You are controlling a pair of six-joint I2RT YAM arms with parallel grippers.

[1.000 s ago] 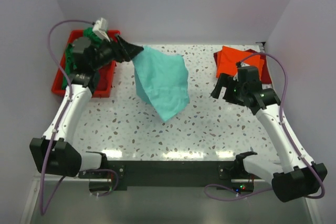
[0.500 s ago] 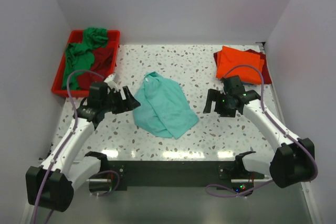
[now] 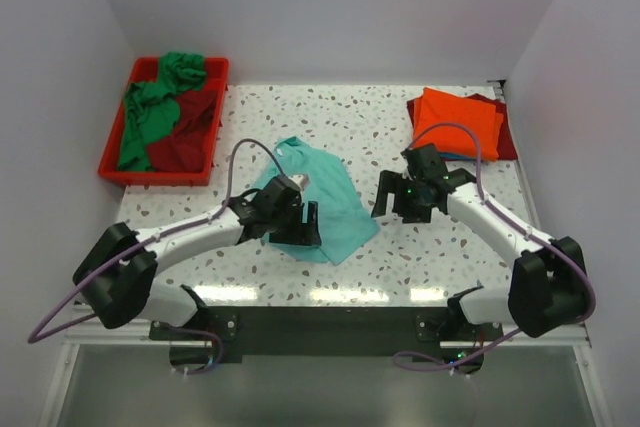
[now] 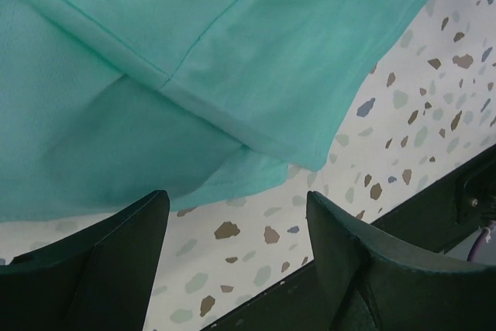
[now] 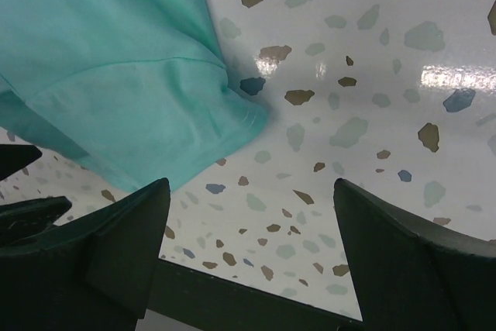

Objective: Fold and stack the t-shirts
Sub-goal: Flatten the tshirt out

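Between the two arms, the teal shirt [image 3: 318, 197] lay rumpled on the surface [image 3: 430, 247], no longer hanging from the left gripper [image 3: 302, 229] as it had a second before. That gripper had let go and dropped to the shirt's near edge, jaws apart and empty. The right gripper [image 3: 388, 202], likewise spread with nothing held, had closed in on the shirt's right edge. Behind and to the right of the teal shirt sat the folded orange shirt [image 3: 455, 122]. Folding probably had yet to start: the cloth seemed doubled over, so it likely needed spreading first.
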